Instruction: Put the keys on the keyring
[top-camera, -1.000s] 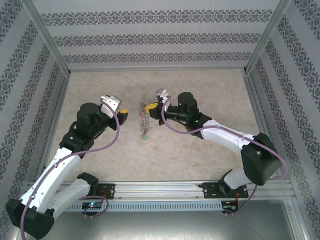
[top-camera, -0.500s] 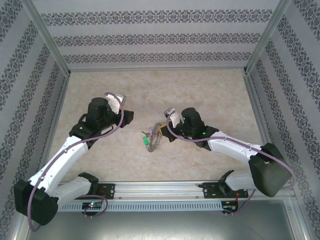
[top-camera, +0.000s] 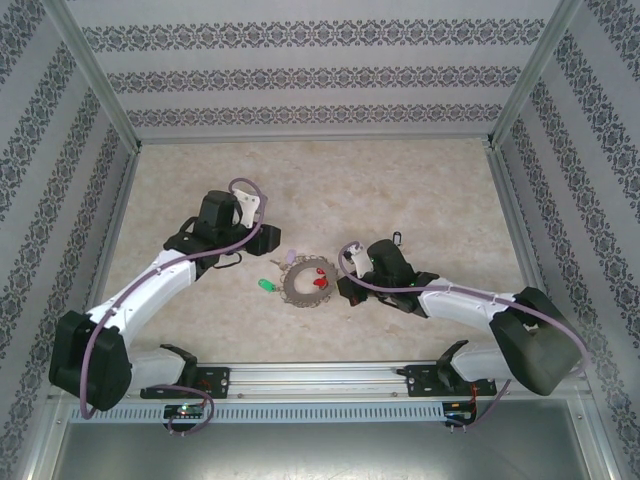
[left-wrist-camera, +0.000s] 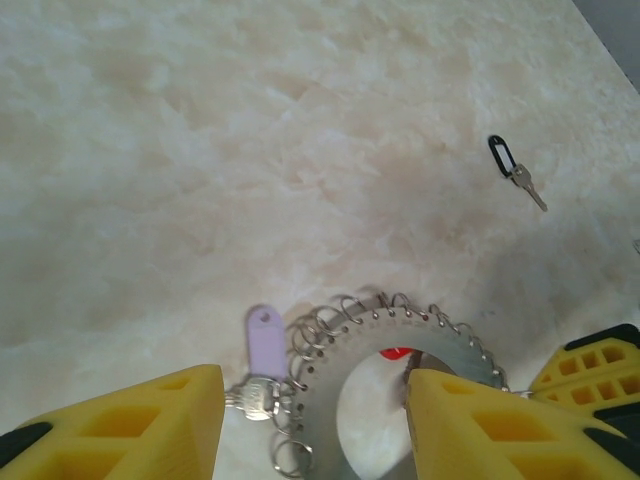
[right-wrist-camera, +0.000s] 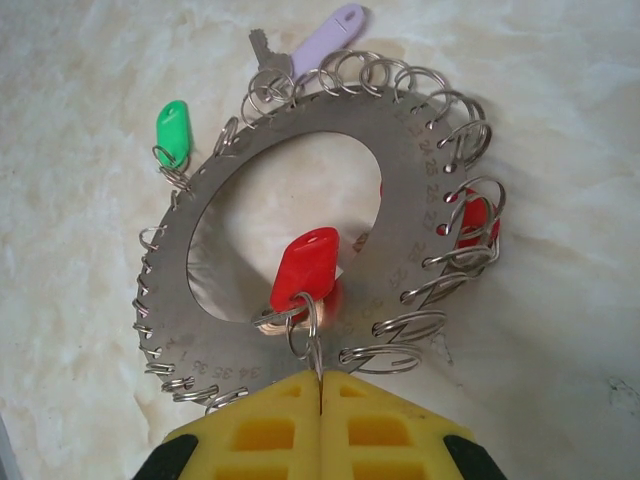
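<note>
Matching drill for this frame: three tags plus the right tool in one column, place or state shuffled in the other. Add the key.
Things:
1. green tag
2. lilac tag
3. black tag
4. right tool

Place or state:
A. shut on a wire loop of the keyring
B. alone on the table, apart from the keyring
C. at the keyring's far rim in the top view
D. on a rim loop, left of the keyring in the top view

Pairs: 1-D, 2-C, 3-B, 4-A
</note>
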